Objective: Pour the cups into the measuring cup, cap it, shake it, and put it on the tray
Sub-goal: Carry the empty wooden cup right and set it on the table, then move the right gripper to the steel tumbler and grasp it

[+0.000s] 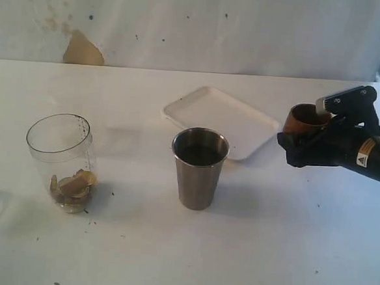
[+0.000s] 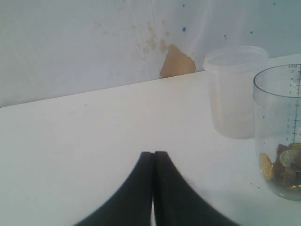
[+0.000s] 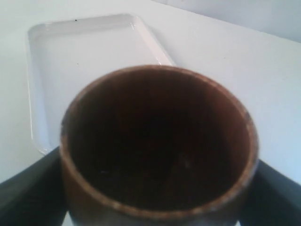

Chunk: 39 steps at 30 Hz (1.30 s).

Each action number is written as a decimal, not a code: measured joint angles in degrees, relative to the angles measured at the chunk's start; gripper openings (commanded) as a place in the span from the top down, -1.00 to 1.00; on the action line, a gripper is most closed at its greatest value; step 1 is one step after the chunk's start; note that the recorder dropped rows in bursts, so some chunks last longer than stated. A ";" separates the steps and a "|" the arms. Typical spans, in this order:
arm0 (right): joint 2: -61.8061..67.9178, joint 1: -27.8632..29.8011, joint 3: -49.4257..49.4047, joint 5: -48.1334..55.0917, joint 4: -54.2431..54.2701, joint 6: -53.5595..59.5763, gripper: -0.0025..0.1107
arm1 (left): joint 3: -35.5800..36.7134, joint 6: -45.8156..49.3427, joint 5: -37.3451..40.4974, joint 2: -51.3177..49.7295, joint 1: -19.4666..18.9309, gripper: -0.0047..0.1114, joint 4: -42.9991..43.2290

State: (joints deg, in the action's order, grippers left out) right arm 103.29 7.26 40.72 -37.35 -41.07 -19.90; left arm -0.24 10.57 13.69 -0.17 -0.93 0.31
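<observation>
right gripper (image 1: 308, 134): pinching wooden cup (image 1: 302, 118), interior looks empty
left gripper (image 2: 153, 160): pressed together, nothing held
measuring cup (image 1: 64, 156): well apart from right gripper, coins (image 2: 265, 165) inside, uncapped
remaining: likely steel tumbler (image 1: 198, 169) pour, cap, shake, tray (image 1: 205, 108)

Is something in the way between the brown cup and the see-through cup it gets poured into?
Yes. The steel tumbler stands between the wooden cup in the right gripper and the measuring cup.

white tray (image 1: 212, 111), brown wooden cup (image 1: 301, 121), silver tumbler (image 1: 198, 177)
</observation>
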 measured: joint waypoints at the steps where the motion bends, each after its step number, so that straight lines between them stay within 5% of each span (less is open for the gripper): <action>1: 0.38 0.00 0.00 -0.36 0.09 -0.02 0.95 | 0.00 0.00 0.00 0.00 0.00 0.91 0.00; 8: 4.93 0.00 0.00 -3.31 -1.01 -0.02 0.64 | 0.00 0.00 0.00 0.00 0.00 0.91 0.00; 18: 6.16 0.00 -0.11 -10.23 -1.66 -0.02 -0.59 | 0.00 0.00 0.00 0.00 0.00 0.91 0.00; 31: 4.74 0.00 0.55 -6.45 -1.04 -0.02 -0.64 | 0.00 0.00 0.00 0.00 0.00 0.91 0.00; 39: -7.50 0.00 2.58 -7.41 -1.69 -8.41 -0.64 | 0.00 0.00 0.00 0.00 0.00 0.91 0.00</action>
State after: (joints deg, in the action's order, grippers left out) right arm 95.79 7.26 43.30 -44.76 -42.76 -28.31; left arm -0.24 10.57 13.69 -0.17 -0.93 0.31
